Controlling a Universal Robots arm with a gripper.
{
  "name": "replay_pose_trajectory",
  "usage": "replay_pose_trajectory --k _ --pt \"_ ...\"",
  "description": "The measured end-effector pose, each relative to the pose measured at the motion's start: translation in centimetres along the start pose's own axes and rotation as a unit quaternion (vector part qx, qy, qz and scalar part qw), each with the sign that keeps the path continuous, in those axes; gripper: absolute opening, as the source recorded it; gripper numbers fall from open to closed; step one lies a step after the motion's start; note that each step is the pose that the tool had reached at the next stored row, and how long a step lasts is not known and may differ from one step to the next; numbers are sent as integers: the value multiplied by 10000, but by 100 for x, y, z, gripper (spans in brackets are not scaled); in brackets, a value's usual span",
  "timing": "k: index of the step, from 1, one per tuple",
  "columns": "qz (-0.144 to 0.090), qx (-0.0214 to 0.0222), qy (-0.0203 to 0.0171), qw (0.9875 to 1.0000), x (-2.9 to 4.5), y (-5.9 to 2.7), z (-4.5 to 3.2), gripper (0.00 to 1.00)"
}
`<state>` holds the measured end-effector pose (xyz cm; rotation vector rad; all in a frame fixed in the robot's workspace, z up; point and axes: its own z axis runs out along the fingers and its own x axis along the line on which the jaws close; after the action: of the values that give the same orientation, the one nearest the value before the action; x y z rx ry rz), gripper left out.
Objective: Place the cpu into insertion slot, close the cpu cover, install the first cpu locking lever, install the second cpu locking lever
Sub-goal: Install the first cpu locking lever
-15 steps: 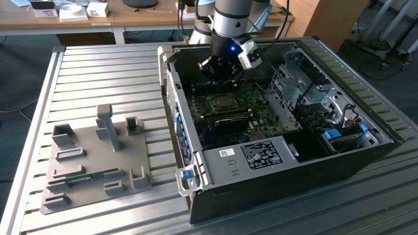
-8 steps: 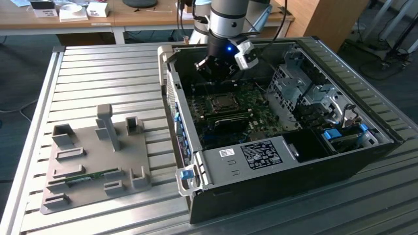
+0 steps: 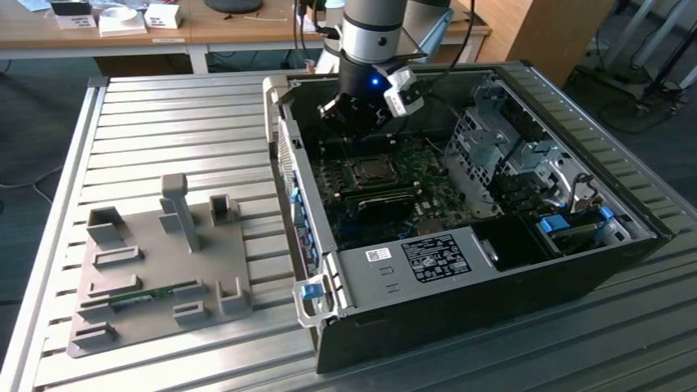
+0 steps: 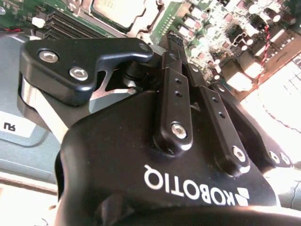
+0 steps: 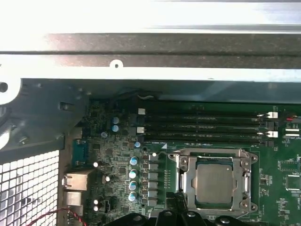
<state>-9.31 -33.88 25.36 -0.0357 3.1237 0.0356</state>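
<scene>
The cpu [image 5: 214, 182] lies flat in its socket on the green motherboard, its pale silvery top showing. The cpu cover [image 5: 180, 165], a silvery metal frame, lies down around it. In the exterior view the socket [image 3: 370, 171] sits in the middle of the open computer case. My gripper [image 3: 351, 113] hangs above the board toward the case's far wall, beside the socket and apart from it. In the second wrist view its black fingers [image 4: 171, 94] meet at the tips, shut with nothing between them, and the cpu [image 4: 117, 8] lies beyond them.
Dark memory slots [image 5: 202, 125] run alongside the socket. A grey metal box with a white label [image 3: 436, 257] fills the case's near end, with a metal drive cage [image 3: 512, 155] on the exterior view's right. A grey fixture plate [image 3: 163, 269] stands on the slatted table [image 3: 175, 122].
</scene>
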Motion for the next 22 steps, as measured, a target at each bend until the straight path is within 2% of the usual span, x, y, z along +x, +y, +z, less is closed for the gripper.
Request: replay_pose_trajectory --k 20,21,22 --pt "0 0 0 10000 87 2 0 11" --pt "0 -11 1 10000 88 1 -1 11" --pt "0 -66 0 10000 89 1 -1 11"
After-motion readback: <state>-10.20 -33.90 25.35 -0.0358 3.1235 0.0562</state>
